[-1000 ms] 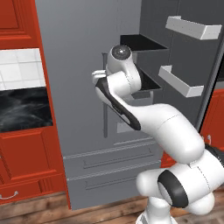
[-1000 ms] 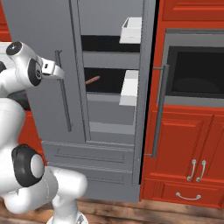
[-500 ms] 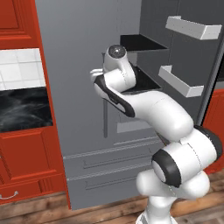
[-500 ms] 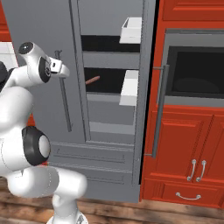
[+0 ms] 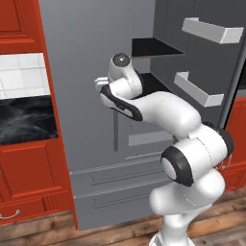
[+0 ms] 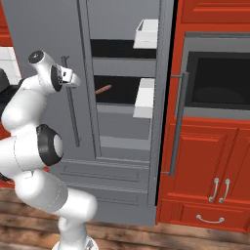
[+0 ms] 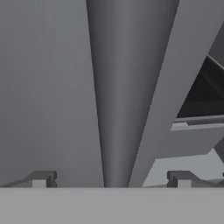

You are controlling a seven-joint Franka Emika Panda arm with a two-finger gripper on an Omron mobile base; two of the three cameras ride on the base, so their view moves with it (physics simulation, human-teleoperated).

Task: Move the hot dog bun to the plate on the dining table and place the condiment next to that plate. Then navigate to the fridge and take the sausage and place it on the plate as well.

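Note:
The tall grey fridge (image 5: 81,72) (image 6: 44,29) stands in front of me with its right door swung open. On a middle shelf inside lies the thin reddish-brown sausage (image 6: 103,90). My gripper (image 6: 74,78) (image 5: 99,84) is raised in front of the shut left door, at the top of the long vertical handle (image 6: 72,117). In the hand view the gripper (image 7: 111,179) is open, and the handle (image 7: 122,109) runs up between its two fingertips (image 7: 41,179) without touching them. The hot dog bun, plate, dining table and condiment are out of view.
The open door carries white bins (image 5: 202,91) (image 6: 145,96). Red cabinets and a built-in oven (image 6: 215,83) stand right of the fridge. A black-topped red counter (image 5: 24,120) lies to the left. Fridge drawers (image 5: 115,185) sit low, above the wooden floor.
The hand has shifted right, closer to the left door's handle, and the arm's lower links have swung round. The jaws stayed open.

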